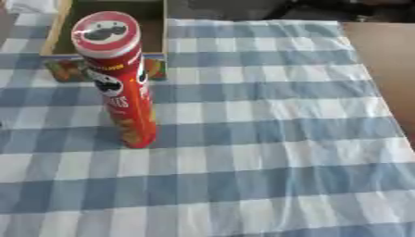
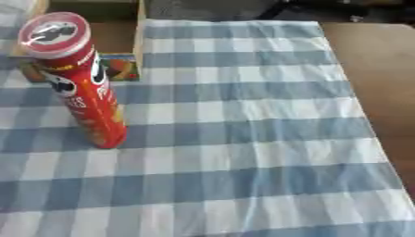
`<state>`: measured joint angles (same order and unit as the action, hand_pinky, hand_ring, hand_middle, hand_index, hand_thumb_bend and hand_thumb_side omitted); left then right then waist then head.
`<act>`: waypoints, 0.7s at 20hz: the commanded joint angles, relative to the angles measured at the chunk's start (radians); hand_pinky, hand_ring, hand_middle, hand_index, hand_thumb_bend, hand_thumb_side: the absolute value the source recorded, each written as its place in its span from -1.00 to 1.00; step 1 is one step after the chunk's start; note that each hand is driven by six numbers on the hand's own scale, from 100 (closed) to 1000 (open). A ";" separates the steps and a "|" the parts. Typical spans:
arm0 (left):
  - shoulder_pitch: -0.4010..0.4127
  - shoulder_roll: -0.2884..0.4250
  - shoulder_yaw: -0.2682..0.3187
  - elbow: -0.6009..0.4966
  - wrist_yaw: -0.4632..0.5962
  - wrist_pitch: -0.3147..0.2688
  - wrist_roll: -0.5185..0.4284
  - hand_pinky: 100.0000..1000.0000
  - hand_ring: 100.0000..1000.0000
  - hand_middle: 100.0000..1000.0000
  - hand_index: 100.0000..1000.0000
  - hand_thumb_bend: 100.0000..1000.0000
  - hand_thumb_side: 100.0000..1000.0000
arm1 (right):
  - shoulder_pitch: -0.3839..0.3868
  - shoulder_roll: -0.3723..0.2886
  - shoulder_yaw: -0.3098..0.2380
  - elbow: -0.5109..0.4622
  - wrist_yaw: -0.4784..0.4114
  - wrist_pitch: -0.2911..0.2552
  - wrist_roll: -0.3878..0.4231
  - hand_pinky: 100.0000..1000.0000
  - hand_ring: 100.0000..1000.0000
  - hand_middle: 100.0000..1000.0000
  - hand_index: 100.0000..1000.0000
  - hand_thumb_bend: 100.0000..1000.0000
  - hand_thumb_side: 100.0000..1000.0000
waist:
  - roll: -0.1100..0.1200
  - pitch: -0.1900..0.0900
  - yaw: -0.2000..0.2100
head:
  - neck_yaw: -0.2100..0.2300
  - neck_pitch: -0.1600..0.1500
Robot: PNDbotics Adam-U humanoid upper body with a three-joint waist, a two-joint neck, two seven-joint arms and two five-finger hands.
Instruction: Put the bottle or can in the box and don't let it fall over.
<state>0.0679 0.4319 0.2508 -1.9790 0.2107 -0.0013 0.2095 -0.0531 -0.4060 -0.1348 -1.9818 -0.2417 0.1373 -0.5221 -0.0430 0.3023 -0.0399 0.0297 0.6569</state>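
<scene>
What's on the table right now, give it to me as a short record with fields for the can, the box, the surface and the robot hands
can: tall red chip can, standing upright on the cloth, lid on
box: open cardboard box at the far left of the table, behind the can; nothing visible inside
can in box: no, it stands in front of the box
surface: blue and white checked cloth over a brown table
robot hand, left: not in view
robot hand, right: not in view

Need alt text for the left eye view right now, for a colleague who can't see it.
A tall red chip can stands upright on a blue-and-white checked tablecloth, left of centre. Behind it, at the top left, sits an open box with pale wooden walls. No robot hand is in view.
</scene>
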 commanded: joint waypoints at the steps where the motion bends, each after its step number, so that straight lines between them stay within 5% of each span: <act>1: 0.009 0.035 -0.018 -0.021 -0.003 -0.002 -0.025 1.00 1.00 0.75 0.65 0.54 -0.93 | -0.007 -0.022 -0.007 -0.018 -0.003 0.000 0.003 0.70 1.00 0.86 0.57 -1.00 0.72 | 0.003 -0.021 0.001 | 0.003 -0.012; 14: -0.034 0.046 -0.102 -0.021 -0.010 0.040 -0.086 1.00 1.00 0.74 0.64 0.57 -0.92 | -0.010 -0.017 -0.002 -0.018 -0.004 0.003 0.008 0.70 1.00 0.86 0.56 -1.00 0.73 | 0.001 -0.019 0.000 | 0.010 -0.014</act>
<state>0.0410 0.4455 0.1520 -1.9792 0.2035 0.0322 0.1236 -0.0572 -0.4060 -0.1339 -1.9818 -0.2424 0.1410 -0.5183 -0.0439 0.3023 -0.0397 0.0370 0.6527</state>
